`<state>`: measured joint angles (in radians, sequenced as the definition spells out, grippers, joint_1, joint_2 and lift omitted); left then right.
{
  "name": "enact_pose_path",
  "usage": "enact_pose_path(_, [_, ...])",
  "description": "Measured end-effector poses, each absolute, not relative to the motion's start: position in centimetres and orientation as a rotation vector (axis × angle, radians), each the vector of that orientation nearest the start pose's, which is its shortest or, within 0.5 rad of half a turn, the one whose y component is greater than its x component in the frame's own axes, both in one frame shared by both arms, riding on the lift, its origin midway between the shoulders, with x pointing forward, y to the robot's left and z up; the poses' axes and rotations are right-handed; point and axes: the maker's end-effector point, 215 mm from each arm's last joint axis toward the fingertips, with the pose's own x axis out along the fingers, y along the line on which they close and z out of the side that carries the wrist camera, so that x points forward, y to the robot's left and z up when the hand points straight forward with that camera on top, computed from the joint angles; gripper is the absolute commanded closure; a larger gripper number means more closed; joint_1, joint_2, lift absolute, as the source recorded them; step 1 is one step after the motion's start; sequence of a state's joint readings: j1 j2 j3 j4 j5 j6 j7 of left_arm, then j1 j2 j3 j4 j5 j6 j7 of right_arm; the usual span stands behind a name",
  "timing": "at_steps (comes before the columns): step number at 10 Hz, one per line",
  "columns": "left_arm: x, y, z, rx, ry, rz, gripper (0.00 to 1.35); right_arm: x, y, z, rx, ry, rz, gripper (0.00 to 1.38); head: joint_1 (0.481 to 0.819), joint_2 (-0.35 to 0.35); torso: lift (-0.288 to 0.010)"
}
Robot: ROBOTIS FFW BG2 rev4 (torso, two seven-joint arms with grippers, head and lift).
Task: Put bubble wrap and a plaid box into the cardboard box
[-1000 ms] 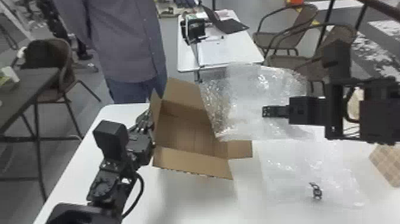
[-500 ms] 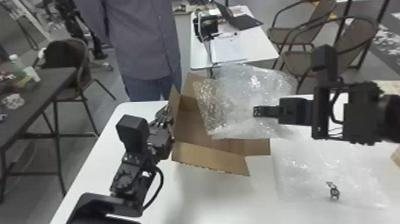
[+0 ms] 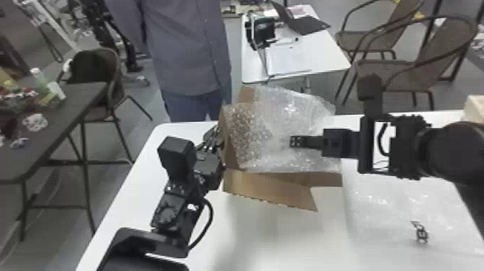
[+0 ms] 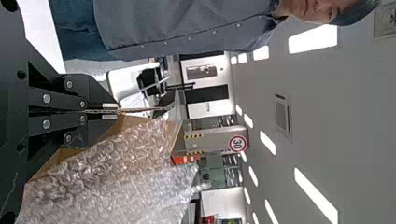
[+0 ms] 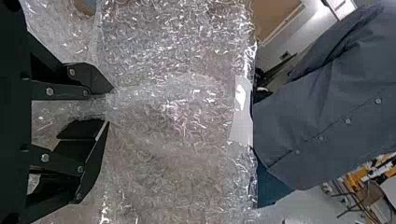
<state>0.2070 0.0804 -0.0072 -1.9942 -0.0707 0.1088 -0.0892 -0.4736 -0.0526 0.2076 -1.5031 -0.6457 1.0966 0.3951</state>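
Observation:
At the left wall of the open cardboard box (image 3: 273, 189), my left gripper (image 3: 214, 138) is shut on its edge. In the left wrist view the thin cardboard lies between the fingertips of the left gripper (image 4: 109, 111), beside the bubble wrap (image 4: 121, 172). From the right, my right gripper (image 3: 296, 141) holds a large crumpled piece of bubble wrap (image 3: 273, 122) above the box, covering much of its opening. In the right wrist view, bunched bubble wrap (image 5: 182, 140) runs between the somewhat parted fingers of the right gripper (image 5: 110, 105).
Another clear sheet (image 3: 385, 205) lies flat on the white table (image 3: 266, 241) at the right, with a small dark item (image 3: 420, 232) on it. A beige object (image 3: 473, 110) is at the far right edge. A person stands behind the table.
The right gripper has carried the bubble wrap leftward, from beside the box to over its opening. The left gripper stays at the box wall. The head view has turned left.

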Motion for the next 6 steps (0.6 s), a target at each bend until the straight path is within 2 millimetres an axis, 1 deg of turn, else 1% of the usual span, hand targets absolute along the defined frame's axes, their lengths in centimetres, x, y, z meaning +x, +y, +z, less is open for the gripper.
enact_pose_path(1, [53.6,21.5,-25.7,0.148,-0.104,-0.110,1.22,56.1,5.6,-32.3,0.453,0.696,0.947,1.00,0.648,0.265,-0.107])
enact_pose_path(3, [54.0,20.8,-25.4,0.141,-0.124,-0.112,1.22,56.2,6.9,-33.7,0.481,0.712,0.950,1.00,0.653,0.269,-0.107])
enact_pose_path(5, [54.2,20.3,-25.0,0.138,-0.141,-0.121,1.22,56.4,7.8,-33.9,0.514,0.701,0.956,1.00,0.650,0.271,-0.107])
enact_pose_path(6, [54.2,20.2,-24.9,0.138,-0.146,-0.121,1.22,56.9,8.1,-33.9,0.528,0.681,0.952,1.00,0.646,0.272,-0.107])
